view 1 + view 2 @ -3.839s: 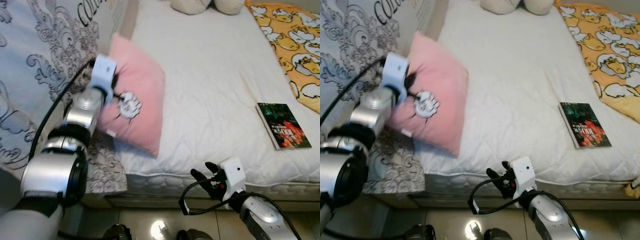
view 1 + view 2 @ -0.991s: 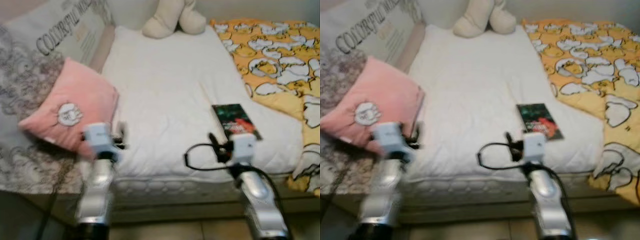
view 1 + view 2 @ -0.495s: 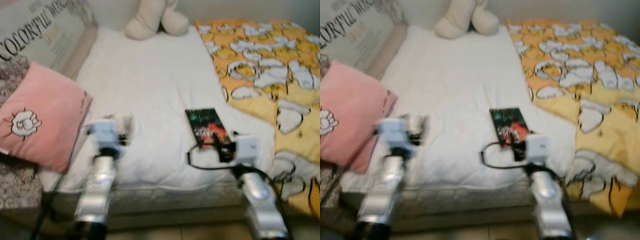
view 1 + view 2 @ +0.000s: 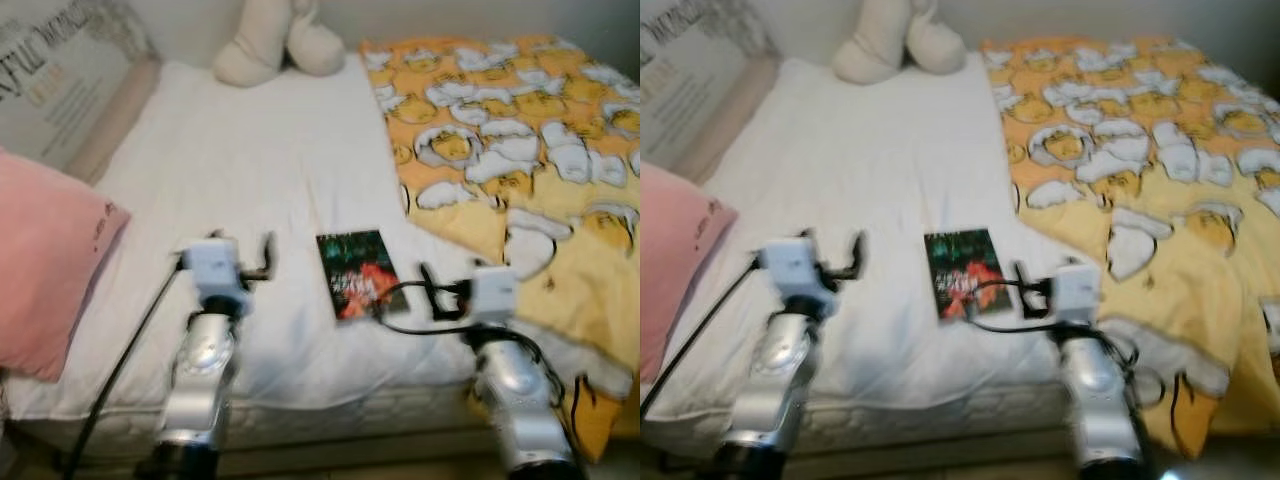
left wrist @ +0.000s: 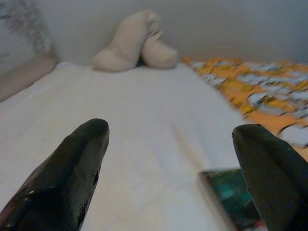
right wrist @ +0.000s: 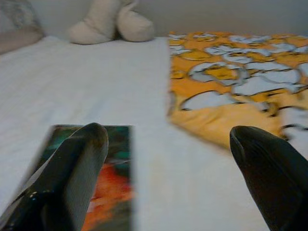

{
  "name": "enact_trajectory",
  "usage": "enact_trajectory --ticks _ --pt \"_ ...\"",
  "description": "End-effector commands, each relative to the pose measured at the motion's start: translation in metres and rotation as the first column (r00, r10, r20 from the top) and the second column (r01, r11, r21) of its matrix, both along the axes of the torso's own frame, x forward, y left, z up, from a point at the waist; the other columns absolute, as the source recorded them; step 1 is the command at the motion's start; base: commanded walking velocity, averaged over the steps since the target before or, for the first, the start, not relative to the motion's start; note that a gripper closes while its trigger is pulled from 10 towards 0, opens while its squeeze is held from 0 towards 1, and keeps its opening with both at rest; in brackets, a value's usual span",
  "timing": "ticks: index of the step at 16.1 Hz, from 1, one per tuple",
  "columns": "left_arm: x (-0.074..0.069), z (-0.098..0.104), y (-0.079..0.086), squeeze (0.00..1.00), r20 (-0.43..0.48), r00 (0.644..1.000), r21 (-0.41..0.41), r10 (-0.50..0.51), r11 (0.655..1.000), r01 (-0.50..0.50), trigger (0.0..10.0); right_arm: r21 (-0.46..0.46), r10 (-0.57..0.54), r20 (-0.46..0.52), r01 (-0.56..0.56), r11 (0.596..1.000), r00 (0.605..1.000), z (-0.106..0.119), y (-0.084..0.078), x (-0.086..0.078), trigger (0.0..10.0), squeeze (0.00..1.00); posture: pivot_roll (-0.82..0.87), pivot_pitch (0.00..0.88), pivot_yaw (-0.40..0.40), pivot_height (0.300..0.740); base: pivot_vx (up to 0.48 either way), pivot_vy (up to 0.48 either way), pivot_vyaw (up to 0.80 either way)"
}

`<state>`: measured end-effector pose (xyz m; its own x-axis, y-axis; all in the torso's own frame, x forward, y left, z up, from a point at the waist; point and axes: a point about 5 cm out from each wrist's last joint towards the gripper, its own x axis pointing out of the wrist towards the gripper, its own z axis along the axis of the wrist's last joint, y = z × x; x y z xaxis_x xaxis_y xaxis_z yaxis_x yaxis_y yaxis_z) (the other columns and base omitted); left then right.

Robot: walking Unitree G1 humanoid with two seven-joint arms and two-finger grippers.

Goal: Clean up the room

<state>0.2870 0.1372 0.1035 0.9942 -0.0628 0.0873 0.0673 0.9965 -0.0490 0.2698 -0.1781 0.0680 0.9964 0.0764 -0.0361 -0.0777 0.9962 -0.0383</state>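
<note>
Book [image 4: 354, 273] lies flat on the white bed sheet [image 4: 230, 170], near the foot edge of the mattress, cover up: dark green at the top w/ a red-orange patch lower down, details too blurred to read. It sits between the two arms, closer to the right one. Its long sides run roughly toward the head of the bed, slightly tilted.

Left gripper [image 5: 171, 163] hovers low over bare sheet, to the left of the book, fingers spread wide, holding nothing. Right gripper [image 6: 168, 168] is just past the book's right side, also spread wide and empty; its left finger [image 6: 72, 168] overlaps the book's edge in the right wrist view, but contact can't be told.

Yellow-orange blanket [image 4: 500, 140] w/ white cartoon print covers the right part of the bed and hangs over the foot edge; its near border is just beside the book's right. Pink pillow [image 4: 45, 270] lies at the left edge of the mattress, well apart from the book. Cream plush toy [image 4: 275, 45] rests at the far end against the wall. Between pillow, plush and blanket the sheet is open white surface.
</note>
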Motion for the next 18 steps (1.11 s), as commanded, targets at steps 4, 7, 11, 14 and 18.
enact_trajectory --ticks 4,7,11,14,18 --pt "0.009 0.003 0.013 0.04 -0.007 1.000 0.001 0.014 1.000 -0.014 10.0 0.128 0.059 -0.122 -0.044 0.991 0.991 -0.012 0.022 0.020 10.0 0.00 -0.15 0.000 0.089 0.740 0.257 -0.172 0.00" --pt "0.021 0.011 0.023 0.00 -0.014 1.000 0.019 0.016 1.000 -0.015 10.0 0.262 0.068 -0.250 -0.001 0.965 0.966 -0.028 0.033 0.034 10.0 0.00 -0.13 0.000 0.096 0.740 0.000 0.000 0.00" --pt "0.028 0.042 0.018 0.00 0.044 0.965 0.147 -0.258 0.957 0.249 10.0 0.526 0.155 -0.436 0.112 0.843 0.887 -0.064 0.047 0.021 10.0 0.00 -0.07 0.004 0.105 0.740 0.000 0.000 0.00" --pt "0.028 0.055 0.014 0.00 0.026 0.927 0.190 -0.373 0.913 0.362 10.0 0.492 0.219 -0.418 0.017 0.870 0.882 -0.063 0.065 0.025 10.0 0.00 -0.04 0.031 0.121 0.740 0.000 0.000 0.00" --pt "0.016 0.061 0.020 0.00 0.004 0.909 0.187 -0.417 0.893 0.409 10.0 0.446 0.236 -0.427 -0.024 0.895 0.873 -0.063 0.079 0.029 10.0 0.00 0.02 0.090 0.113 0.740 0.000 0.000 0.00"
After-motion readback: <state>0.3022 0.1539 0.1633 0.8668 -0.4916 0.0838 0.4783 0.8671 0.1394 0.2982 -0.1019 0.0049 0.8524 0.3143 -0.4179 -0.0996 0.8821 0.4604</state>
